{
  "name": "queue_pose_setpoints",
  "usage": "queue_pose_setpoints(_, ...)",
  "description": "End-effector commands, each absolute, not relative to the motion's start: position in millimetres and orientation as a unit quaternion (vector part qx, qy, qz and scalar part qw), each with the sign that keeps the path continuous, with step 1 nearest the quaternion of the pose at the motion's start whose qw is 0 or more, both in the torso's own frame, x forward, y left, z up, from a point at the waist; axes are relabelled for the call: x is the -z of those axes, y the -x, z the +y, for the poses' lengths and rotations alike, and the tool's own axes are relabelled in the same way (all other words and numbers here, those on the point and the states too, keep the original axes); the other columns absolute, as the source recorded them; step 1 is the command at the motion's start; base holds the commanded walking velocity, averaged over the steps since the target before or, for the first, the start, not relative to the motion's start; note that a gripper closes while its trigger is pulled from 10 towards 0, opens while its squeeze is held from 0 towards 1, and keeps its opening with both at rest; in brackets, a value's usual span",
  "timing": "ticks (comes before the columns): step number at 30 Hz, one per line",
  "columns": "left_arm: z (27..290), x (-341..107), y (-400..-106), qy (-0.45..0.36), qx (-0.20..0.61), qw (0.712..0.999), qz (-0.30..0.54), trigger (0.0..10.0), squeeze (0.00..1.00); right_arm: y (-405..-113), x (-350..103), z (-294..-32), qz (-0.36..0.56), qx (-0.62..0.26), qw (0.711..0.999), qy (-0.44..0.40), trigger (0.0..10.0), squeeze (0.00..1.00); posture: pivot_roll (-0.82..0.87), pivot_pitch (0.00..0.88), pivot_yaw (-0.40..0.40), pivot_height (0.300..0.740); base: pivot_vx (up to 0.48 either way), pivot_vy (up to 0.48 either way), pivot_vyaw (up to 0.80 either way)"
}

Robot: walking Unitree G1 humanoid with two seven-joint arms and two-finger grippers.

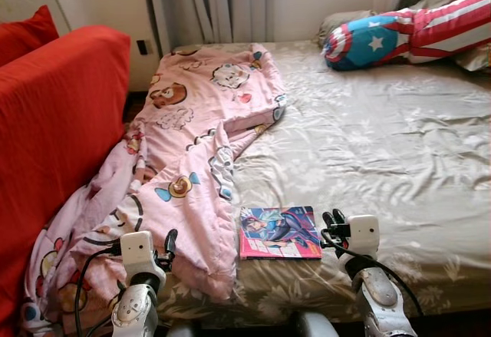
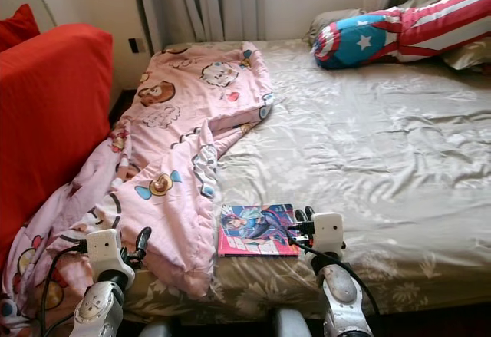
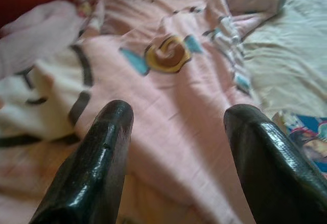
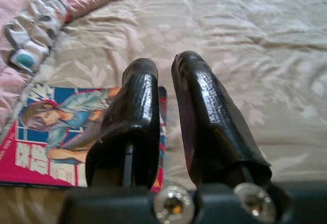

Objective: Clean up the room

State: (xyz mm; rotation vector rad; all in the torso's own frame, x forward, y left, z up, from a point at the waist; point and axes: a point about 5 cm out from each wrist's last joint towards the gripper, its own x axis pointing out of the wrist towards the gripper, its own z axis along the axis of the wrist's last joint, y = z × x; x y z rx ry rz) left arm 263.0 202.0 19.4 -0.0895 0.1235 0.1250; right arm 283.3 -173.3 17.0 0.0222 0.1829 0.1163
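Comic [image 1: 279, 232]: flat near bed [image 1: 399, 160] front edge, long axis across me, just left of my right hand [image 1: 334, 222].
Right hand: nearer, fingers nearly pressed together.
Left hand [image 1: 169, 243]: spread, over quilt [image 1: 192, 153].

A bedroom in a home; a wide bed [image 1: 399, 145] with a creased beige floral sheet takes up most of the view; a pink cartoon-print quilt [image 1: 192, 137] lies rumpled along its left side and spills over the edge; a star-and-stripes pillow [image 1: 399, 34] lies at the head, with plainer pillows behind it; a magazine [image 1: 280, 232] lies near the foot; grey curtains [image 1: 211, 3] hang at the far wall; a red sofa [image 1: 54, 122] with a red cushion stands just beside the bed.
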Motion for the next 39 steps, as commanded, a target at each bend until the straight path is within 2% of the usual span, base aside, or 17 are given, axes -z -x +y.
queue_pose_setpoints(1,206,-21,-263,0.044,-0.064,0.995,0.064,10.0,0.0,-284,-14,-176,0.104,-0.04,0.994,-0.02,10.0,0.0,-0.13,0.06,0.015,0.611,0.0,0.0,0.0)
queue_pose_setpoints(14,205,-38,-275,0.034,-0.042,0.998,0.04,10.0,0.0,-294,-15,-184,0.123,0.009,0.991,-0.054,10.0,0.0,-0.11,0.152,0.051,0.611,0.0,0.0,0.0)
queue_pose_setpoints(24,211,-41,-272,0.027,-0.044,0.998,0.041,10.0,0.0,-291,-4,-176,0.167,0.017,0.984,-0.059,10.0,0.0,-0.09,0.132,0.07,0.611,0.0,0.0,0.0)
queue_pose_setpoints(28,212,-42,-270,0.024,-0.042,0.998,0.041,10.0,0.0,-290,-4,-175,0.158,0.02,0.985,-0.066,10.0,0.0,-0.09,0.13,0.082,0.597,0.0,0.0,0.0)
queue_pose_setpoints(37,220,-43,-264,0.007,-0.033,0.998,0.051,10.0,0.0,-291,0,-173,0.178,0.035,0.978,-0.101,10.0,0.0,-0.05,0.164,0.099,0.597,0.0,0.0,0.0)
queue_pose_setpoints(38,220,-43,-263,0.005,-0.033,0.998,0.052,10.0,0.0,-291,0,-172,0.18,0.034,0.977,-0.106,10.0,0.26,-0.05,0.166,0.101,0.597,0.0,0.0,0.0)
queue_pose_setpoints(39,221,-43,-262,0.005,-0.034,0.998,0.053,10.0,0.0,-291,0,-171,0.181,0.033,0.977,-0.11,10.0,0.26,-0.05,0.166,0.101,0.597,0.0,0.0,0.0)
